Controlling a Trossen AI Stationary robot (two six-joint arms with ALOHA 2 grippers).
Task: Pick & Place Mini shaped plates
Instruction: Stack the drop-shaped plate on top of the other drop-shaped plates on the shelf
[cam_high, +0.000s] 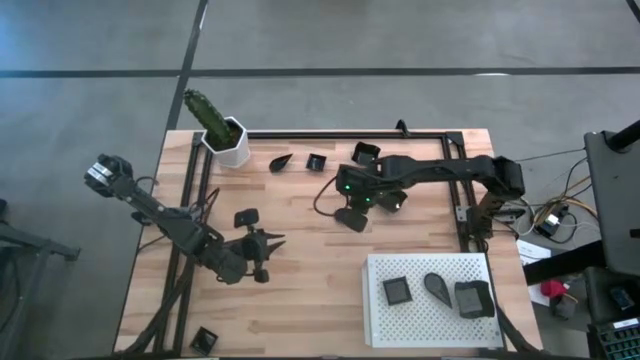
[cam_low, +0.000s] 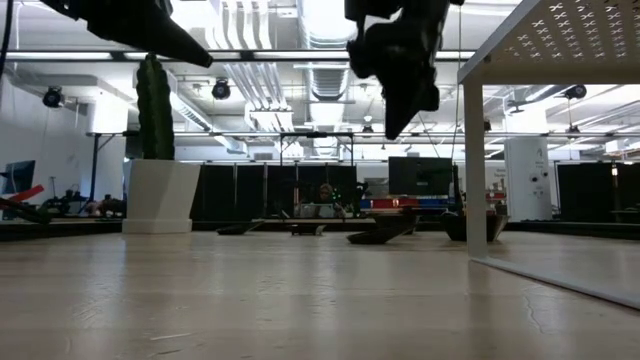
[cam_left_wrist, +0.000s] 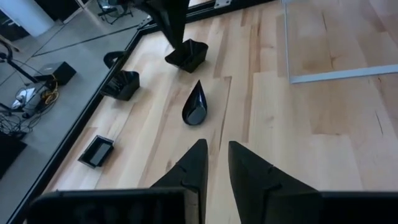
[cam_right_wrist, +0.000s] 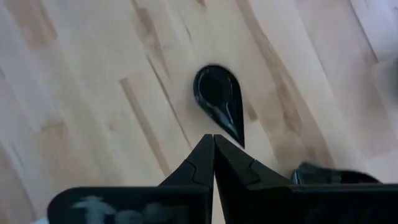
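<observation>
Above the worktop's (cam_high: 300, 290) middle my right pincer (cam_right_wrist: 213, 138), pressed together and empty, hovers over a teardrop plate (cam_right_wrist: 219, 98) at its twelve o'clock, likely lining up a pick, while my left pincer (cam_left_wrist: 214, 149) waits, slightly spread.

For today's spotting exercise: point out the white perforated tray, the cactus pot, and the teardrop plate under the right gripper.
White perforated tray (cam_high: 420, 320), high view, bare perforated surface near its front edge.
Cactus pot (cam_high: 233, 147), high view, white pot wall.
Teardrop plate (cam_right_wrist: 217, 93), right wrist view, middle of its rounded bowl.
</observation>
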